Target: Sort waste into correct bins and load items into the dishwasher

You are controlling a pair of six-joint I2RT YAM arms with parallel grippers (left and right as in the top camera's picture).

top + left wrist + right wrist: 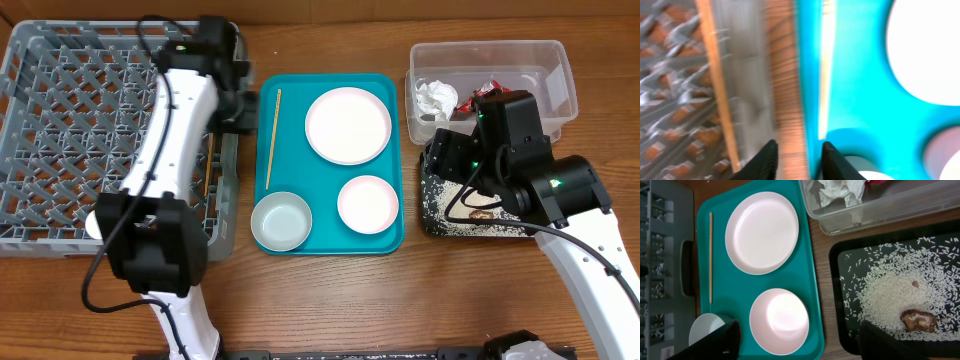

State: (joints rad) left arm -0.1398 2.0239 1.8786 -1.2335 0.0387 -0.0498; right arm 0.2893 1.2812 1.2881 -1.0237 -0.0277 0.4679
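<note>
Hovering — left pincer ajar beside dish rack, right pincer wide — empty.

white plate: 1 | smaller white dish: 1 | grey bowl: 1 | chopsticks: 2, one at left edge of teal tray, other chopstick at right edge of dish rack | clear tub: 1 | black tray: 1 | napkin: 1 | red wrapper: 1 | brown food bit: 1

Plate, dish, bowl + chopstick on teal tray.
</note>
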